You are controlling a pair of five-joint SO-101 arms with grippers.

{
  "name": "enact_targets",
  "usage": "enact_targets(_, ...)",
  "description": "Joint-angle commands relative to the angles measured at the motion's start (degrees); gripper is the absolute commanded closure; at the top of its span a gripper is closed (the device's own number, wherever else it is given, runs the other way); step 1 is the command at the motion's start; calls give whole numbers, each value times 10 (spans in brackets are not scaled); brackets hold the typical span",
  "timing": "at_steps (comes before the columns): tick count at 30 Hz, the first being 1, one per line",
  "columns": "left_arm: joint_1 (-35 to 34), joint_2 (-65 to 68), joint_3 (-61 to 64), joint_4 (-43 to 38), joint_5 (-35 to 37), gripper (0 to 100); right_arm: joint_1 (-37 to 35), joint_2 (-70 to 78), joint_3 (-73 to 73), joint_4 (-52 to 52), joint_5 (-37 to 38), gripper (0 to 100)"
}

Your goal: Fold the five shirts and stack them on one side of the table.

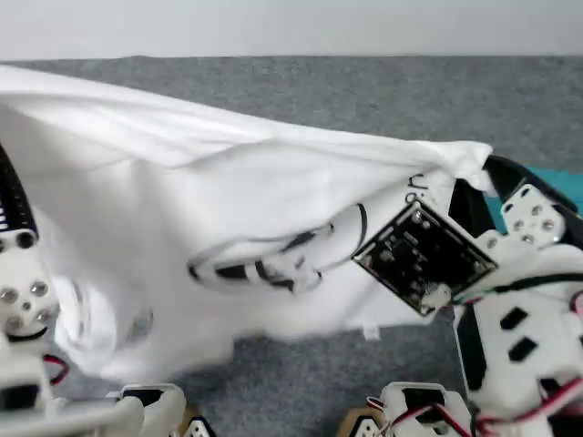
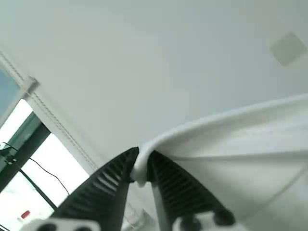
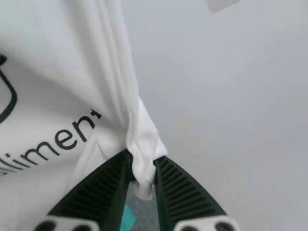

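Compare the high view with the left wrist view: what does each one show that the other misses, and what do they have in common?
The high view gives the grey table, the black print on the white shirt and a circuit board. The left wrist view gives the left gripper shut on a bunched edge of the cloth, with a ceiling and a window behind. Both share the white shirt.

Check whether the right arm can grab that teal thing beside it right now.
Probably not yet: the right pincer is shut on a bunched corner of the white shirt, whose other edge the left pincer holds. The teal thing lies close, so reach seems fine once freed.
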Motion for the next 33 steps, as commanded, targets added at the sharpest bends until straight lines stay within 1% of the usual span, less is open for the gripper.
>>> enact_targets(1,-4,29,46,29,-8,995,15,4,85,22,10,988)
enact_targets(5,-2,64,196,28,-8,995,-16,13,245,-16,9,988)
enact_targets(8,-1,102,338,5,-8,995,-23,29,364,-100,8,988)
enact_targets(11,-1,148,458,-64,-8,995,-25,57,455,-218,8,988)
enact_targets(15,-1,207,560,-220,-8,995,-27,117,514,-376,8,988)
enact_targets(19,-6,280,578,-353,-8,995,-24,209,516,-527,9,988)
enact_targets(23,-23,334,566,-441,-8,995,-27,294,489,-651,10,988)
enact_targets(25,-34,356,548,-466,-8,995,-29,335,448,-681,10,988)
enact_targets(28,-47,391,502,-473,-12,995,-38,402,367,-698,15,988)
enact_targets(31,-53,427,453,-471,-12,995,-47,479,283,-698,55,988)
enact_targets(33,-53,445,426,-465,-12,995,-52,530,229,-698,68,988)
